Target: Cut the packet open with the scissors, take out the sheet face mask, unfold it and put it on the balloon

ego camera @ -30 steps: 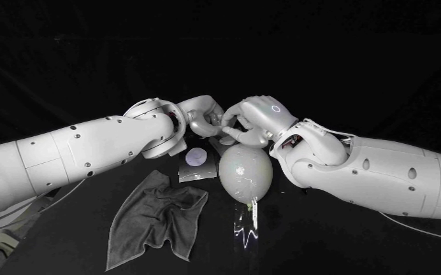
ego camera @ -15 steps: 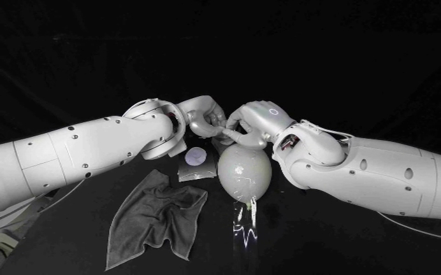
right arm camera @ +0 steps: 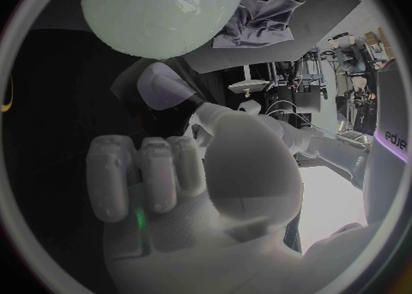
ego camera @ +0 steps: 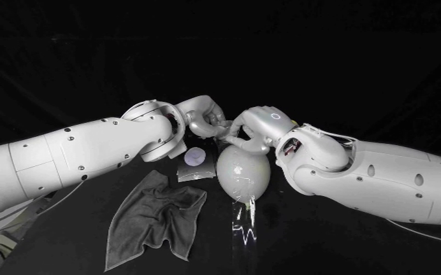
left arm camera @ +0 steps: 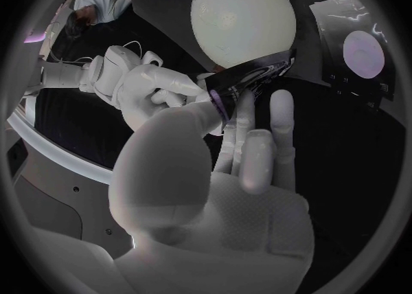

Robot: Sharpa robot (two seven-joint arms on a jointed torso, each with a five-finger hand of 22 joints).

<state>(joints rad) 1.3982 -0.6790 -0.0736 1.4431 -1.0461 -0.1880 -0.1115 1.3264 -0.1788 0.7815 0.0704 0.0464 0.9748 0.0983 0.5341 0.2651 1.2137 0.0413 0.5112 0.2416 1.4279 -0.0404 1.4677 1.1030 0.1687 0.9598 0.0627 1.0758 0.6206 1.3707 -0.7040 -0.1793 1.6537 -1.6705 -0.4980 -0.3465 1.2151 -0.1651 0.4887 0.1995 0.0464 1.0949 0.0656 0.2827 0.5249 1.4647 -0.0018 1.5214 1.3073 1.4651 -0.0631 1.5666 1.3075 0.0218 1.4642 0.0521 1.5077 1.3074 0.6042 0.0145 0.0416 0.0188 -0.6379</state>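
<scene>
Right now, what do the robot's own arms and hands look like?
Both the left arm and the right arm are smooth, rounded white shells dotted with small dark dots. The left hand and right hand are silver-grey. A small lit ring marks the right hand's back, and thin cables loop at its wrist.

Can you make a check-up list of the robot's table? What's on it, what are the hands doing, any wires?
Surface: black table, no spills seen.
Job's things: balloon lying between the arms; silver packet flat beside it; dark folded sheet held above the balloon.
Clutter: crumpled grey cloth; shiny crinkled scrap by the balloon's near end.
Hands: left hand pinches the sheet in its fingers; right hand meets it, grip unclear.
Cables: thin wires at the right wrist.
Surroundings: a person and equipment beyond the table.
</scene>
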